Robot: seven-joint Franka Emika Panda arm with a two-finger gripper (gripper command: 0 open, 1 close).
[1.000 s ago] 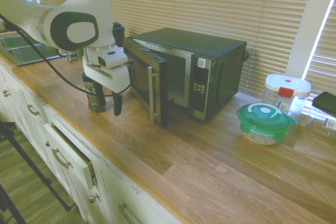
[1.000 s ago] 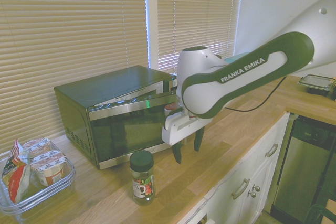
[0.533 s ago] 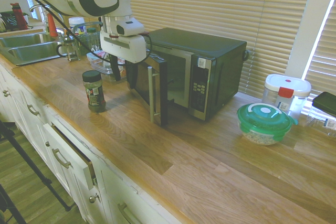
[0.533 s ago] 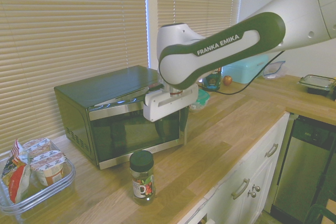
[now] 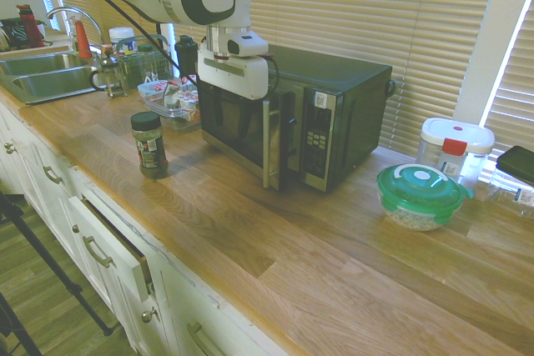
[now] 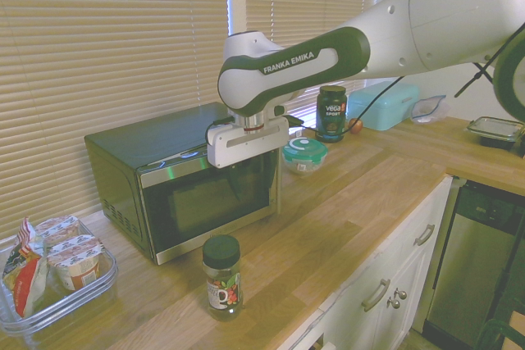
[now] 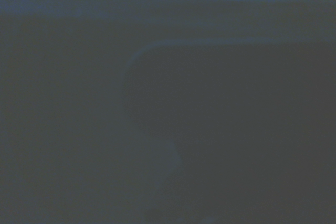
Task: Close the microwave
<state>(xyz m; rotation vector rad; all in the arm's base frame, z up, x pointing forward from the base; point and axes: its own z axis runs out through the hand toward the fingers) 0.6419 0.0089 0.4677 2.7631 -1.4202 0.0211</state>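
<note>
First exterior view, microwave: we see the microwave [image 5: 321, 68] on the desk [image 5: 334, 281], in front of the window blinds [image 5: 359, 6], its door [image 5: 242, 135] slightly ajar and the silver handle [image 5: 266, 146] standing out beside the button panel [image 5: 316, 139].
Gripper: we find the gripper [image 5: 247, 127] pointing down at the outer face of the door; we cannot tell how far open it is or whether it touches the door, and we see nothing held in it.
Jar: upright on the desk, the dark-lidded jar [image 5: 149, 146] stands apart from the microwave, nearer the desk's front edge.
Bowl: on the button-panel side, we have the green-lidded bowl [image 5: 420, 198], with a white-lidded container [image 5: 456, 146] just behind it.
Drawer: below the desk, we see one drawer [image 5: 113, 248] pulled partly out.
Second exterior view, tray: we see a clear tray [image 6: 61, 309] holding food cups [image 6: 75, 261] and a packet [image 6: 26, 275] beside the microwave.
Wrist view: we get only a dark blur with a blue streak.
</note>
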